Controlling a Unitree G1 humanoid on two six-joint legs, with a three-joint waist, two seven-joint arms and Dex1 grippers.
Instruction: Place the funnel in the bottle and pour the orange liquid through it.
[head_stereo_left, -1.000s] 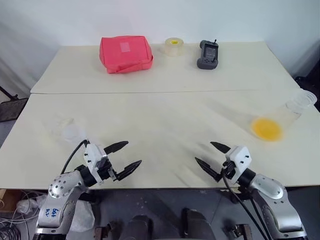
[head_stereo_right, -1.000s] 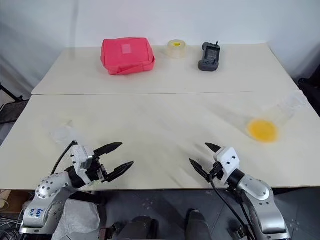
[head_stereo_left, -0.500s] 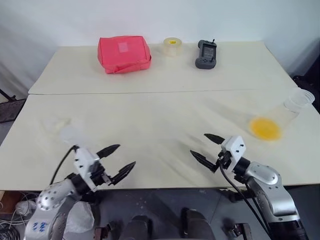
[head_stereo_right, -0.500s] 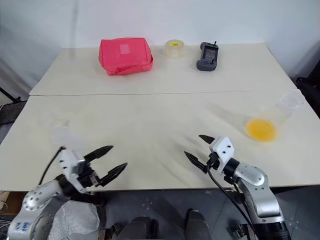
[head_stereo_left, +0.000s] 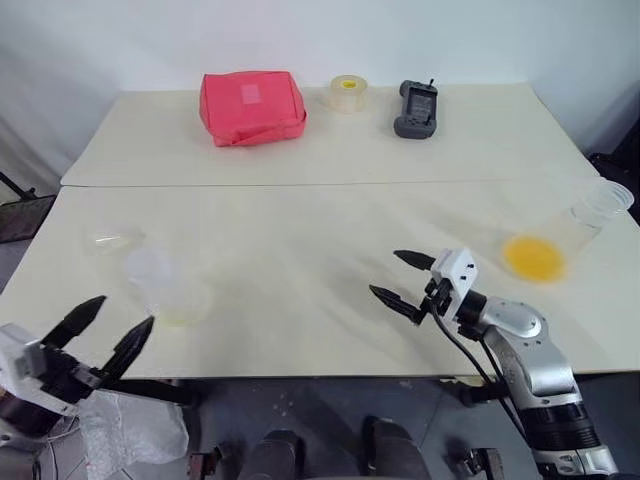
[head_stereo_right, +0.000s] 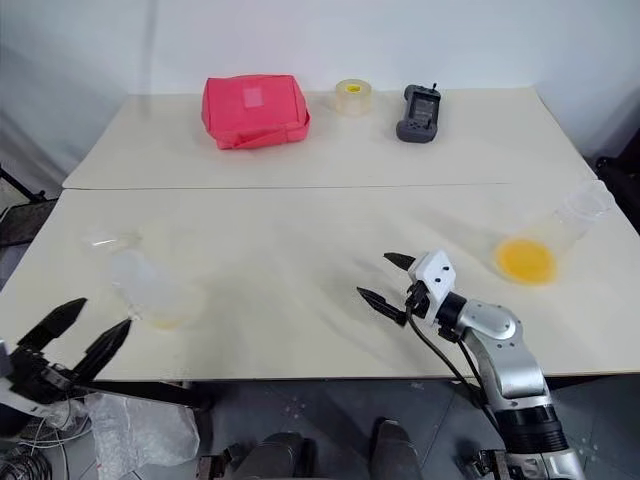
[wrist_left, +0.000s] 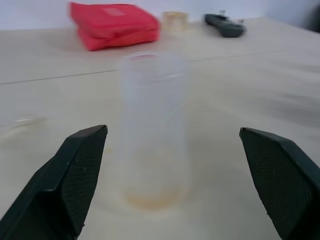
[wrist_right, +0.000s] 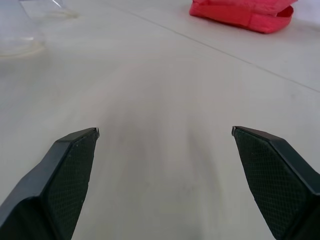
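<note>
Funnel (head_stereo_left: 112, 241) lies flat at the far left, just beside the bottle (head_stereo_left: 165, 288), which stands upright. Left claw (head_stereo_left: 103, 331) hangs wide and empty at the table's near edge, with the bottle straight ahead. Right claw (head_stereo_left: 400, 279) is wide too; the flask of orange liquid (head_stereo_left: 535, 256) stands upright to its right.

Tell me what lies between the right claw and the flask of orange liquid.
Nothing: in the left eye view, only bare tabletop separates the open right claw from the flask holding the orange liquid near the table's right edge.
</note>
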